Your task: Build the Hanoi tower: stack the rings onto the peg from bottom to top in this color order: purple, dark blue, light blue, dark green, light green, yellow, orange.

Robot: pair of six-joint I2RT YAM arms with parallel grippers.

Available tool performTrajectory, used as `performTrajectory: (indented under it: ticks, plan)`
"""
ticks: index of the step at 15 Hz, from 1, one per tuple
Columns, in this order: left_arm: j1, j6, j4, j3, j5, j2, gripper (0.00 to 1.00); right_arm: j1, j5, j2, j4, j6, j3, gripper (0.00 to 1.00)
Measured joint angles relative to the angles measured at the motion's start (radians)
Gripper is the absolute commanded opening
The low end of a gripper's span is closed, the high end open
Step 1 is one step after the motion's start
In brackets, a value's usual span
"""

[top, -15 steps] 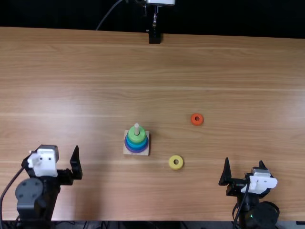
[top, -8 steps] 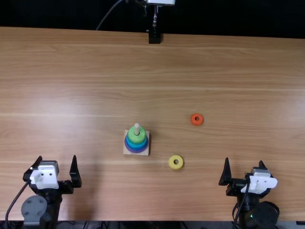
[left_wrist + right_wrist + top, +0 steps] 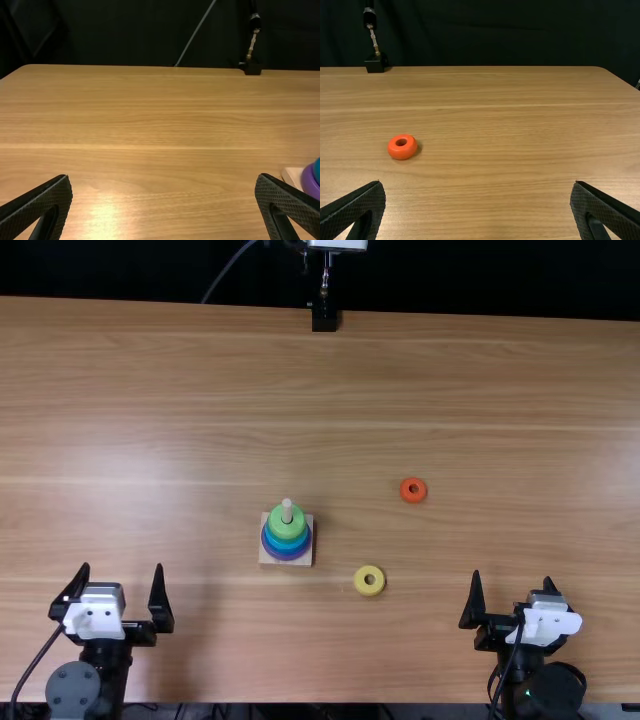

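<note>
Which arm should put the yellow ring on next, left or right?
Probably right: the open right gripper is nearer the yellow ring, which lies right of the peg, while the left gripper is on the peg's other side.

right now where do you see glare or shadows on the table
Left wrist view: a bright glare patch on the table; top view: paler sheen toward the left side, soft shadow just right of the left gripper; right wrist view: small shadow beside the orange ring.

The yellow ring [image 3: 369, 581] and orange-red ring [image 3: 413, 490] sit on light brown streaky woodgrain [image 3: 480, 380]
</note>
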Motion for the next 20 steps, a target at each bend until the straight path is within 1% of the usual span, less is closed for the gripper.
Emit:
performTrajectory:
  ticks: [5, 7, 20]
  plan:
    - [0.0, 0.0, -0.094, 0.023, -0.003, 0.0, 1.0, 0.0, 0.0, 0.0, 0.0, 0.0, 0.0, 1.0]
    - [0.0, 0.001, -0.183, 0.044, -0.003, 0.0, 1.0, 0.0, 0.0, 0.0, 0.0, 0.0, 0.0, 1.0]
    - [0.0, 0.0, -0.192, 0.045, -0.003, 0.0, 1.0, 0.0, 0.0, 0.0, 0.0, 0.0, 0.0, 1.0]
